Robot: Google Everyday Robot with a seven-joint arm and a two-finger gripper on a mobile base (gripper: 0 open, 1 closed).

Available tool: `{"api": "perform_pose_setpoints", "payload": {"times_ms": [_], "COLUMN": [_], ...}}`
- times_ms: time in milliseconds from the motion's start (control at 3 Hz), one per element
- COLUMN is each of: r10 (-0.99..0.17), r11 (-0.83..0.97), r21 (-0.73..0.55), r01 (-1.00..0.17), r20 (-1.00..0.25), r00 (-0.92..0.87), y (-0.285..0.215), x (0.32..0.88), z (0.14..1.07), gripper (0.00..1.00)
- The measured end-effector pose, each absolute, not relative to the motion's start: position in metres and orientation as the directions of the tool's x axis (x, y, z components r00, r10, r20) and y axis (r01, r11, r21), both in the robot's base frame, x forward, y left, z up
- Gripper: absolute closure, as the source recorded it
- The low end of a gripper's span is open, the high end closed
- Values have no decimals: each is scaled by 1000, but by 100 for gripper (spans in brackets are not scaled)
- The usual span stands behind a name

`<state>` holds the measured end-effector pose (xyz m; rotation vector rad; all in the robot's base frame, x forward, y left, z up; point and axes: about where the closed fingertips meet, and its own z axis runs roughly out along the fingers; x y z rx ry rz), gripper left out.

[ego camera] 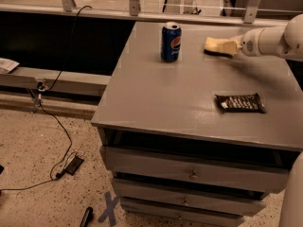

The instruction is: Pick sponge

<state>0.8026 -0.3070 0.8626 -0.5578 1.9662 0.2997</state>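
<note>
The sponge [211, 43] is a small pale yellow block at the back right of the grey cabinet top [189, 93], to the right of the blue soda can [170, 42]. My gripper [224, 47] reaches in from the right on a white arm [270, 40] and is right at the sponge's right end, touching or overlapping it. A dark shadow lies under the sponge's front edge. I cannot tell whether the sponge rests on the top or is slightly raised.
A dark candy bar wrapper [239, 102] lies flat on the front right of the top. The cabinet has drawers [191, 174] below. A black cable [57, 126] and small dark items lie on the speckled floor at left. A rail runs behind.
</note>
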Motion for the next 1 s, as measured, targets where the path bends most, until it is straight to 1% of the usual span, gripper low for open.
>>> {"api": "perform_pose_setpoints", "payload": {"times_ms": [333, 667, 1000], "r10": [-261, -273, -275], "r11": [851, 854, 853], "r21": [-72, -116, -117], "r01": [-521, -507, -509], "r20": [-918, -929, -929], "r00": [-300, -249, -248], "y": [-300, -299, -295], "x": [790, 771, 769], "z": [896, 928, 930], "gripper": [100, 100, 100]}}
